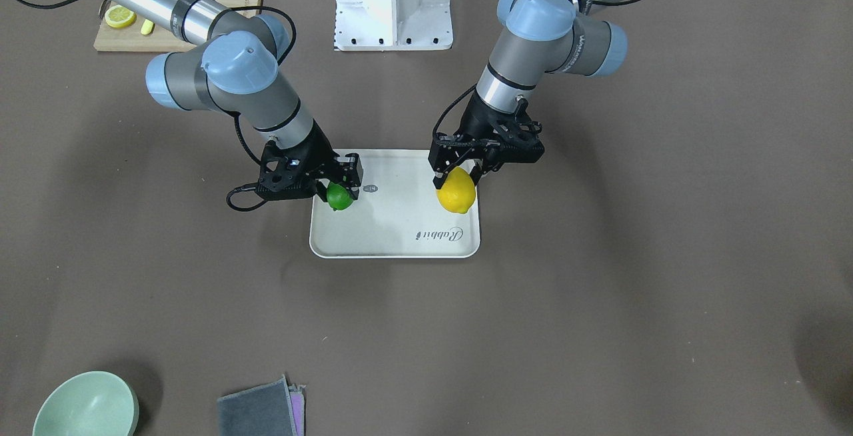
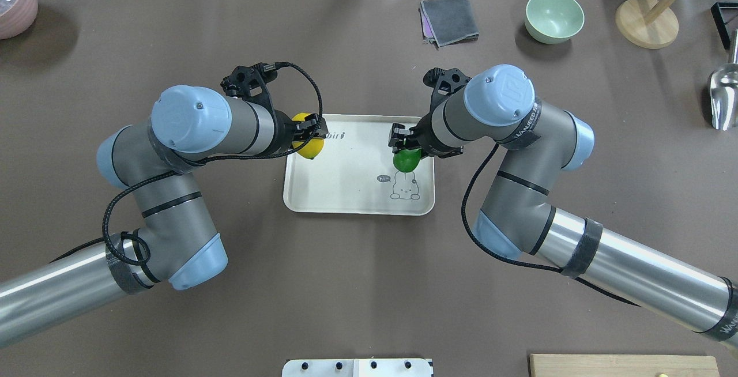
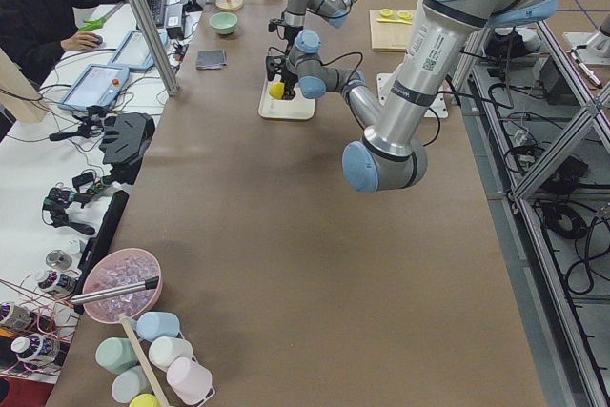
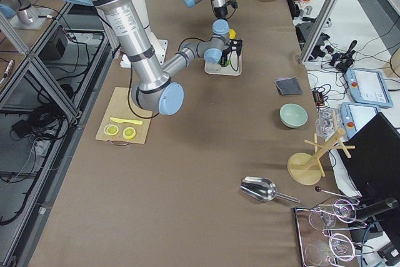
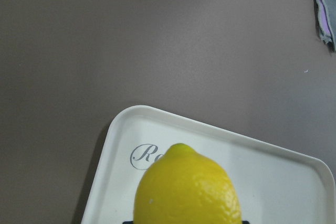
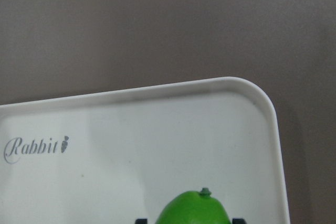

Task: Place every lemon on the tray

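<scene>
Left tool [image 1: 458,181], seen from the front, is clenched on the yellow lemon [image 1: 456,197] over the tray [image 1: 400,223] at this view's right edge. The right tool [image 1: 341,188] grips the green lemon [image 1: 340,199] at the tray's left side. Both fruits are held low, apparently for setting down. Whether either touches the tray I cannot tell. The grey script [image 1: 440,234] reads "Rabbit", upside down here.

From overhead, a "hi~" bubble [image 2: 384,178] sits beside the rabbit drawing [image 2: 405,188], just near of the green lemon.

On the left wrist camera, the yellow lemon's tip points away and hides all but the script's first letters.

On the right wrist camera, the green tip shows at the bottom, with the tray's rounded corner beyond it and "Rabbit" legible at left.
</scene>
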